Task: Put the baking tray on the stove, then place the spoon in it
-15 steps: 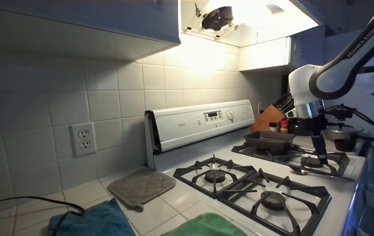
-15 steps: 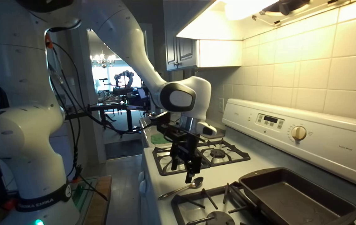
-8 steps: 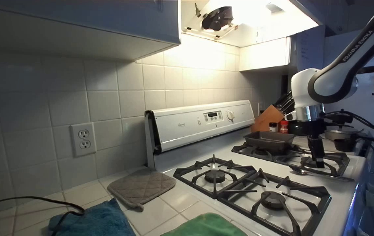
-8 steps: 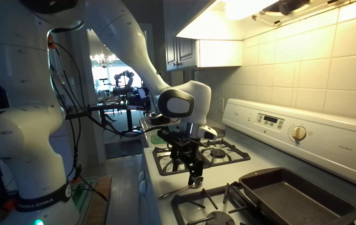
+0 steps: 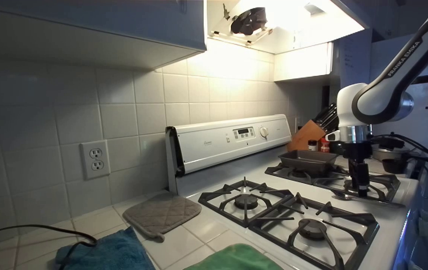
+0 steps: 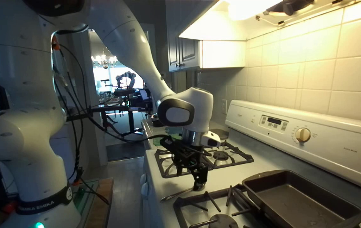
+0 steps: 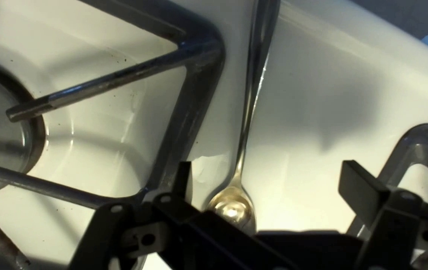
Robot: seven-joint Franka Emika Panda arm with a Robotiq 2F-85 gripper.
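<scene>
Standing wide apart and gripping nothing, the fingers (image 7: pixel 362 187) flank the metal spoon (image 7: pixel 250 105) in the wrist view, its bowl nearer to one of them. The spoon lies on the white top of the stove (image 6: pixel 231 175), just beside the front grate (image 7: pixel 187 108), its handle pointing to the stove's front edge. The baking tray (image 6: pixel 297 199) rests on the rear grate (image 5: pixel 291 177), along the stove's back edge below the control panel (image 6: pixel 332 136).

From where I stand, the first step looks done and the second in hand, namely the taking up of the spoon. The next move should call for centring the fingers over the spoon, bringing them together without catching the front grate, then lifting and carrying towards the back edge and the baking tray.

Note that the tip of the bowl is hidden by the black linkage (image 7: pixel 232 247) that carries the fingers, and that the handle's end is cut off in the wrist view. In an exterior view the fingers cover part of the bowl and the baking tray's near corner is cut off; the fingers' height above the stove I cannot judge.
</scene>
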